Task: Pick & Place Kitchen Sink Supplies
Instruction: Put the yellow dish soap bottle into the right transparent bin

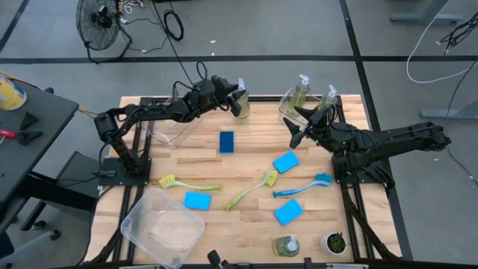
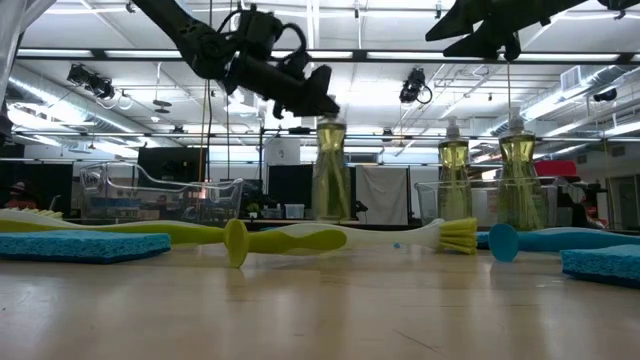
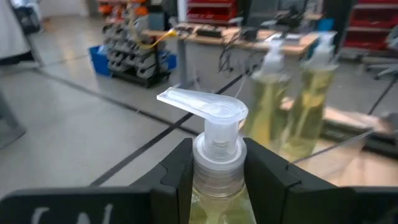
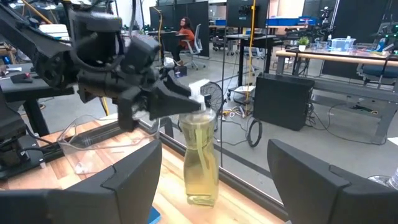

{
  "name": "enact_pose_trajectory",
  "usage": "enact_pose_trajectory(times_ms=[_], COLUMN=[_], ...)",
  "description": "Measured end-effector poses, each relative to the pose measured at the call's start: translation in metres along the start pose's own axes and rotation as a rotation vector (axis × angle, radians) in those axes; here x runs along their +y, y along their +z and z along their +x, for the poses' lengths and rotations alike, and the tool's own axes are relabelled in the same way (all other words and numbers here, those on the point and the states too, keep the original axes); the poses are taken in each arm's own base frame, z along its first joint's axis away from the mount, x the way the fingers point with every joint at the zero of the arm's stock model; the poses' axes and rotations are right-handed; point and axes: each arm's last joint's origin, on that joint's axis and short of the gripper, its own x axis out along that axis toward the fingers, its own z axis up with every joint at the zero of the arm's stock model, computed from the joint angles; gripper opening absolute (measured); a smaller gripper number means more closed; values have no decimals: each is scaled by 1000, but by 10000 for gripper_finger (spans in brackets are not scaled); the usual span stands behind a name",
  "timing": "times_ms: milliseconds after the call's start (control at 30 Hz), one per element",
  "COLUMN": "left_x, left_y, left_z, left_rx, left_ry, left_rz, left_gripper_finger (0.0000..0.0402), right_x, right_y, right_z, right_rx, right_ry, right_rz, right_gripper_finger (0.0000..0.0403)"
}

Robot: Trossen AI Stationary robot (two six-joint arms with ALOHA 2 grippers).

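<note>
A clear pump bottle of yellow-green soap hangs upright just above the table's far edge, with my left gripper shut on it. It also shows in the low view as the bottle. My right gripper hangs open at the far right, above the table, touching nothing. Two more soap bottles stand in a clear bin. Blue sponges lie flat on the wood. So do two yellow-green brushes and a blue brush. My left gripper pinches the bottle's neck, just under the pump collar, between its two fingers. The fingers come in level from the table's left side. The bottle hangs upright below them. Its base is clear of the table.
One clear bin sits at the far left below my left arm, another at the near left corner. A soap bottle and a small white plant pot stand at the near edge.
</note>
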Motion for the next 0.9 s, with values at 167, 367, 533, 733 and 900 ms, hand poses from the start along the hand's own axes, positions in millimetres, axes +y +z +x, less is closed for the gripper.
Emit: enact_pose_trajectory(times_ms=[167, 367, 533, 733, 900], left_x=[-11, -21, -28, -40, -44], left_y=[26, 54, 69, 80, 82], left_z=[3, 4, 3, 1, 0], left_rx=[-73, -144, -168, -209, -222], left_ry=[-33, -93, -155, -229, -259], left_rz=[-5, 14, 19, 20, 13], left_gripper_finger=[118, 118, 118, 118, 118], right_x=[0, 0, -9, -26, -31], right_y=[0, 7, 29, 48, 51], right_z=[0, -2, -11, -27, -32], right_rx=[0, -49, -200, -301, -315], right_ry=[0, 5, -46, -93, -92], right_rz=[9, -22, 23, 91, 110], right_gripper_finger=[292, 292, 292, 292, 292])
